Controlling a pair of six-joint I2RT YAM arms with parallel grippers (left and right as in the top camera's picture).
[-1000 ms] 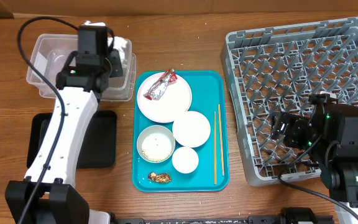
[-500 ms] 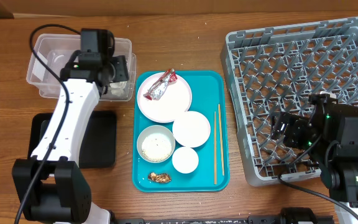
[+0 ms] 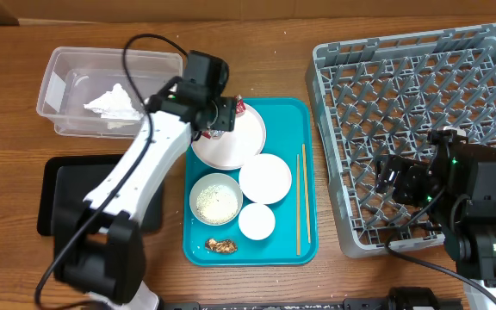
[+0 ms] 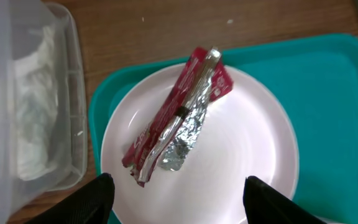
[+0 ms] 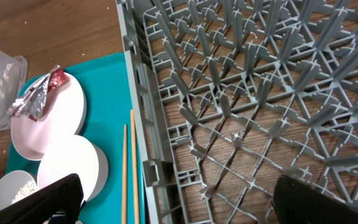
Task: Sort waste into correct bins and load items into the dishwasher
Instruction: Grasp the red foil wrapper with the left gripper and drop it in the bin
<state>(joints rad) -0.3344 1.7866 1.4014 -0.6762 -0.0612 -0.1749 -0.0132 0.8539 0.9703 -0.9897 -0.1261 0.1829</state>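
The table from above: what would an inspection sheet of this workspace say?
Surface: wooden table, with a teal tray in the middle.
Job's things: grey rack on the right, no dishes in it; clear tub holding crumpled paper; black tray partly under the left arm; on the teal tray a large plate bearing a red wrapper, an upside-down white bowl, a bowl of rice, a cup, a brown scrap, two chopsticks.
Clutter: nothing seen.
Pincers: left pincer open above the large plate, touching nothing; right pincer open, empty, over the rack's left side.
Cables: a black cable loops above the left arm.
Surroundings: nothing seen beyond the table.
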